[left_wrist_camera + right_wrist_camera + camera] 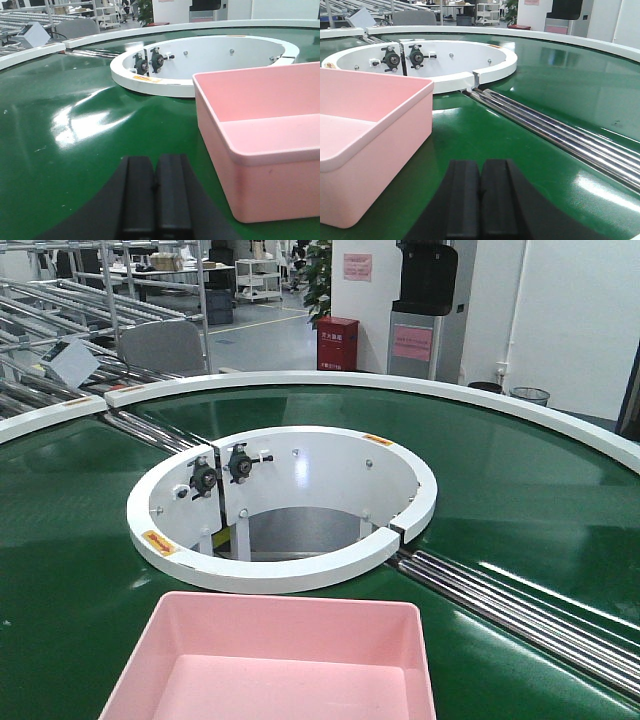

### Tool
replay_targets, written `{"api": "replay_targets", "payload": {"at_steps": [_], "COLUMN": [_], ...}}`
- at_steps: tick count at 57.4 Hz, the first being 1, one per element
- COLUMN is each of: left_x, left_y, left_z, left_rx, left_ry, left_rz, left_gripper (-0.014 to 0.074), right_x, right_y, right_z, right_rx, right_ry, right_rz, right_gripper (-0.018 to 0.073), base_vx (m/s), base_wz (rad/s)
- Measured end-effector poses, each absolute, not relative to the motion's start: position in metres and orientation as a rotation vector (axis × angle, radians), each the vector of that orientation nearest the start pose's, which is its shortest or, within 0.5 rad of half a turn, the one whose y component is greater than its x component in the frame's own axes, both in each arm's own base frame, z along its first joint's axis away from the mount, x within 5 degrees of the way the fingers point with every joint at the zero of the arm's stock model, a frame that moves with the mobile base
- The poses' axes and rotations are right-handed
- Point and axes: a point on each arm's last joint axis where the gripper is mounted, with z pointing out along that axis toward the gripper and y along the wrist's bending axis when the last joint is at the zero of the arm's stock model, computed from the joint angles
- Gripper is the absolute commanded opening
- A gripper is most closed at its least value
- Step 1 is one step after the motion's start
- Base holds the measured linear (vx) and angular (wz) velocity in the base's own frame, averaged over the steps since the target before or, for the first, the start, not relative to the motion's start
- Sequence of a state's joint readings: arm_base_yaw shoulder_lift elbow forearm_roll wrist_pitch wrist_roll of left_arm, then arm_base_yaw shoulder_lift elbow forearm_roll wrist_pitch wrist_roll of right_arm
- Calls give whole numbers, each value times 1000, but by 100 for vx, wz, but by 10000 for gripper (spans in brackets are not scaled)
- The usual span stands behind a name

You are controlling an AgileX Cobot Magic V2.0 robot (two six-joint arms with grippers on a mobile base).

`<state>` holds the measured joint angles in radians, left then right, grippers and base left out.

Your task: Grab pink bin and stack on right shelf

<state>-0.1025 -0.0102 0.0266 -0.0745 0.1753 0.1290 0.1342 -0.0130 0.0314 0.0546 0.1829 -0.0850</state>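
Found the pink bin (290,598) upright and empty on the green belt (520,500), on the camera side of the white ring (420,480), with its far rim just short of that ring's near edge. Saw only the far part of the bin from the front view, cut off by the lower border. Made out smooth sloping walls and a plain rounded rim.

From the left wrist view, caught the left gripper (156,165) low over the belt, nearer the camera than the ring, with both black fingers (137,190) pressed flat together and clamping nothing. Placed the bin (260,150) to the right of that gripper, near but apart from it, between the gripper and the ring (150,82).

From the right wrist view, caught the right gripper (481,167) likewise closed, pads (497,195) touching along one seam, empty, low over the belt on the near side of the ring (490,70). Placed the bin (365,130) to the left of it, apart from it.

Noted two dark bearing blocks (222,472) bolted to the ring's inner wall on its left side. Traced a band of steel rollers (520,610) running from a split in the ring's near right edge outward across the belt. Spotted a red box (337,344) on the floor well beyond the ring.
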Motion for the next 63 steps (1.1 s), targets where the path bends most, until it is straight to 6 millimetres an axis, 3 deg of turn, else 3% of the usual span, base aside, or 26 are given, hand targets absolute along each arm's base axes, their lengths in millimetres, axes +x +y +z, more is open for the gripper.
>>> {"api": "replay_targets", "payload": {"at_steps": [45, 56, 63], "left_x": [56, 56, 55], "left_y": [-7, -7, -5], "left_z": [189, 194, 214], "left_rx": [142, 132, 27], "left_ry": [1669, 1602, 1435], "left_rz": [-46, -43, -125], "left_gripper": [-8, -8, -8], "right_x": [56, 56, 54], "right_y": [8, 8, 6], "right_z": [187, 197, 216], "right_rx": [-146, -127, -80], "right_ry": [1674, 1564, 1383], "right_rz": [86, 89, 110], "right_gripper": [-8, -8, -8], "base_vx": [0, 0, 0], "base_wz": [0, 0, 0]}}
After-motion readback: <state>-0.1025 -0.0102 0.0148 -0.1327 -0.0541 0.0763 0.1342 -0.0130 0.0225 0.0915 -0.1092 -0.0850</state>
